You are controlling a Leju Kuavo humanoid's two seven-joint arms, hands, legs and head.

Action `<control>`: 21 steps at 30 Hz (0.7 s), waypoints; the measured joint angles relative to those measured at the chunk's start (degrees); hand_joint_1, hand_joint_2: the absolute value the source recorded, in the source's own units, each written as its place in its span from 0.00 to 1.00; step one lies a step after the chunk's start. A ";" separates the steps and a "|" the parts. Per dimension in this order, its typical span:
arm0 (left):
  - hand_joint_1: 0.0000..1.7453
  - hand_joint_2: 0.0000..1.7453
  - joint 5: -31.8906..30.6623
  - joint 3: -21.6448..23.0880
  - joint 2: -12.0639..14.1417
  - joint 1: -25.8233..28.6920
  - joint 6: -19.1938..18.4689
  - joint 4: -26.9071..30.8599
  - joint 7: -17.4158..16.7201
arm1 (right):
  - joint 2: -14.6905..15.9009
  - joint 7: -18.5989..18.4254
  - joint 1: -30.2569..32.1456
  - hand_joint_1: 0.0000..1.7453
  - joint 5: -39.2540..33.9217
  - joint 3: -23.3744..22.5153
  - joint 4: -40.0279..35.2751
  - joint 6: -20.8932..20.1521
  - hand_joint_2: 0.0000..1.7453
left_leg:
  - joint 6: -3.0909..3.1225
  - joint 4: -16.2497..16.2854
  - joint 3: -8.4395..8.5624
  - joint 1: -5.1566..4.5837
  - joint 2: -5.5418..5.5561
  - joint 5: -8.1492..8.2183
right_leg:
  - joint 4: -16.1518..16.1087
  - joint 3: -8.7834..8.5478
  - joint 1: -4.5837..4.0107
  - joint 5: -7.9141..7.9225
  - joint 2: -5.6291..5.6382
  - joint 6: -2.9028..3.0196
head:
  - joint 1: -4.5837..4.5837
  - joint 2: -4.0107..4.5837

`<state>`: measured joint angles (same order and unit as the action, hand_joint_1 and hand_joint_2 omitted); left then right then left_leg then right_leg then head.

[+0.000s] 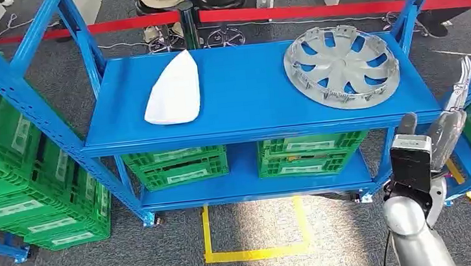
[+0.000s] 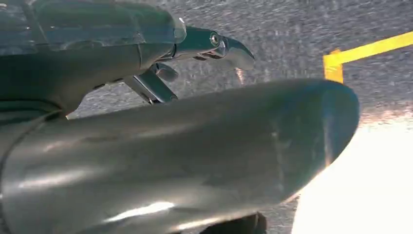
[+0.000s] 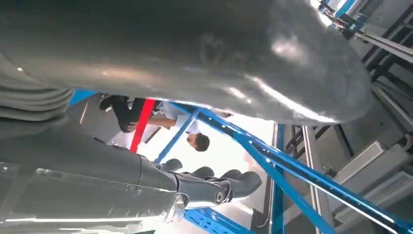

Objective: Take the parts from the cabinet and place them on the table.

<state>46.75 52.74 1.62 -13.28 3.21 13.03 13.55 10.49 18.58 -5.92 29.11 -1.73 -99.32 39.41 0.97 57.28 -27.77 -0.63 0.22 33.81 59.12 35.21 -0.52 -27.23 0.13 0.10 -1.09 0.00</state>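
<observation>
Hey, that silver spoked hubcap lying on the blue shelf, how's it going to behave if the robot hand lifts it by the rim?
The silver spoked plastic-looking hubcap is thin and full of openings, so probably light for its width. Its wide, flat shape suggests it may tilt or swing if held by one edge. The small clips around its rim look fragile, so a squeeze there may bend them.

Blue shelf (image 1: 251, 115), white part (image 1: 175, 92), silver hubcap (image 1: 342, 66), green crates (image 1: 176, 165), yellow floor tape (image 1: 257, 253).
</observation>
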 joint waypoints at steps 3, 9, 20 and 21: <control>0.00 0.00 -0.02 0.00 0.00 -0.15 0.09 0.00 -0.74 | -0.50 0.52 -0.11 0.00 1.59 -0.26 0.24 0.00 0.00 | 0.00 0.00 0.03 0.00 -0.01 0.00 | -0.05 -0.04 0.01 0.00 0.00 0.00 | 0.00 0.00; 0.00 0.00 -0.20 0.00 -0.07 -0.14 0.04 0.00 -2.12 | -1.31 0.68 -0.49 0.00 3.19 -1.11 0.18 0.00 0.00 | 1.43 -3.14 1.83 0.29 0.04 -1.93 | -0.48 -0.24 0.40 -0.16 -0.01 -1.39 | 0.11 0.00; 0.00 0.00 -0.46 0.00 -0.28 -0.24 0.04 -0.02 -2.25 | -2.16 0.44 -0.30 0.00 3.26 -1.86 0.64 0.00 0.00 | -1.24 -2.16 3.22 0.94 1.86 0.72 | -0.25 0.59 2.19 1.11 0.91 -2.11 | -0.96 0.00; 0.00 0.00 -0.48 0.00 -0.31 -0.20 0.04 0.00 -2.25 | -2.27 0.44 -0.19 0.00 3.28 -1.88 0.61 0.00 0.00 | -1.34 -2.17 3.05 1.09 1.88 0.76 | -0.14 0.92 2.03 1.05 0.92 -1.83 | -0.41 0.00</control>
<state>46.27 52.74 1.31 -13.48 3.26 13.03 11.30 8.22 19.02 -6.10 32.39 -3.61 -98.71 39.41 -0.37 55.11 -24.72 0.45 2.11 34.56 58.98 36.13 1.51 -26.17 1.05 -1.73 -1.51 0.00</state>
